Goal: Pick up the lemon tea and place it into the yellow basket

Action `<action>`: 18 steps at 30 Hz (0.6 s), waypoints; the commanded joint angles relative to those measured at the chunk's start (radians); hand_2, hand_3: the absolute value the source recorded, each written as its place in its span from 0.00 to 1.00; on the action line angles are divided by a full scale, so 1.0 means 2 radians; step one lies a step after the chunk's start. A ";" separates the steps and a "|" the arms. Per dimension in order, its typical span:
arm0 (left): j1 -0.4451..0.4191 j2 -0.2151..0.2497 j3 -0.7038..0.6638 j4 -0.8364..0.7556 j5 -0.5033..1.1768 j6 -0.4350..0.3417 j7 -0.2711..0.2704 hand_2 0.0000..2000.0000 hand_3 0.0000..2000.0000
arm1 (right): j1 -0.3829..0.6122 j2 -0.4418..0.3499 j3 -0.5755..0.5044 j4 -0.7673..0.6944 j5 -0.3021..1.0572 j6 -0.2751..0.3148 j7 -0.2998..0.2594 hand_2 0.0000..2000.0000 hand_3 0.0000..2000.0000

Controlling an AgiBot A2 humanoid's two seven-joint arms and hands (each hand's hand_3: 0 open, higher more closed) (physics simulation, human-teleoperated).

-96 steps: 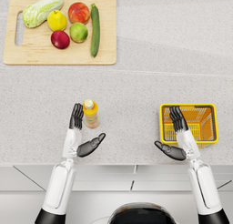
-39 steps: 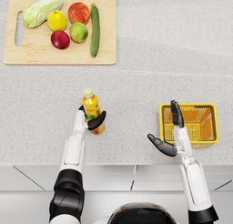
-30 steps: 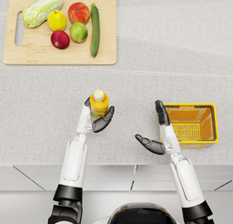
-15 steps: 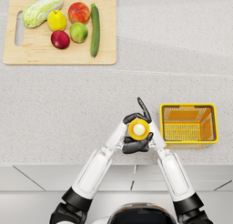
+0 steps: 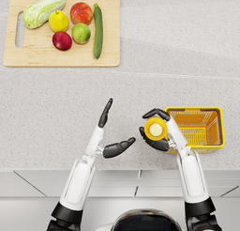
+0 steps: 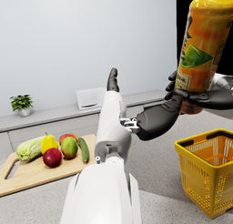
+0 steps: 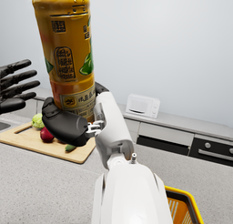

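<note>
Lemon tea [image 5: 155, 129]: upright in our right hand [image 5: 157, 131], just beside the yellow basket [image 5: 215, 127].
Our left hand [image 5: 110, 131]: fingers spread, holding nothing, farther from that basket.

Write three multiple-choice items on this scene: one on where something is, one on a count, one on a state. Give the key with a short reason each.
1. Where is the lemon tea?
A. lying inside the yellow basket
B. upright in the right hand, beside the basket
C. on the cutting board

2. How many items lie on the cutting board?
A. three
B. six
C. nine

3. What is the left hand doing?
A. holding nothing, fingers apart
B. gripping the bottle
C. pressing the cucumber

Key:
1 B: the right hand grips the bottle, which stands just left of the yellow basket.
2 B: cabbage, lemon, two red fruits, one green fruit, cucumber.
3 A: the head view shows the left hand spread and apart from the bottle.
</note>
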 commanded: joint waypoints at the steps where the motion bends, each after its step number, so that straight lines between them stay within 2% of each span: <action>1: -0.024 -0.004 -0.103 -0.039 0.000 0.003 0.000 0.00 0.00 | 0.021 0.002 -0.123 -0.016 0.000 0.001 0.000 1.00 1.00; 5: -0.026 -0.002 -0.094 -0.038 0.000 0.008 0.001 0.00 0.00 | 0.014 0.004 -0.176 -0.037 -0.001 0.008 -0.001 1.00 1.00; 6: -0.025 -0.001 -0.113 -0.028 0.000 0.008 0.001 0.00 0.00 | 0.013 0.005 -0.208 -0.116 -0.001 0.009 -0.002 1.00 1.00; 7: -0.023 0.000 -0.115 -0.025 0.000 0.009 0.001 0.00 0.00 | 0.015 0.005 -0.208 -0.136 -0.001 0.001 -0.050 1.00 1.00; 8: -0.022 0.000 -0.116 -0.026 0.000 0.009 0.001 0.00 0.00 | 0.016 0.006 -0.201 -0.148 -0.001 -0.002 -0.085 1.00 1.00; 11: -0.019 0.003 -0.112 -0.018 0.000 0.009 0.001 0.00 0.00 | 0.012 0.006 -0.188 -0.176 -0.001 -0.013 -0.140 1.00 1.00; 12: -0.015 0.004 -0.104 -0.013 0.000 0.009 0.002 0.00 0.00 | 0.009 0.006 -0.184 -0.181 -0.001 -0.005 -0.149 0.32 0.84; 13: -0.012 0.006 -0.102 -0.009 0.000 0.009 0.002 0.00 0.00 | 0.006 0.005 -0.182 -0.170 -0.001 -0.029 -0.156 0.00 0.67; 15: 0.011 0.012 -0.097 0.005 0.000 0.010 0.002 0.00 0.00 | -0.003 0.004 -0.174 -0.144 -0.001 -0.069 -0.163 0.00 0.35; 16: 0.023 0.015 -0.094 0.012 0.000 0.010 0.002 0.00 0.00 | -0.005 0.003 -0.172 -0.125 -0.001 -0.087 -0.116 0.00 0.18; 17: 0.042 0.019 -0.098 0.015 0.000 0.010 0.002 0.00 0.00 | -0.003 0.004 -0.168 -0.096 -0.001 -0.100 -0.082 0.00 0.02; 18: 0.061 0.022 -0.104 0.017 0.000 0.010 0.002 0.00 0.00 | 0.005 0.005 -0.166 -0.080 -0.001 -0.109 -0.058 0.00 0.00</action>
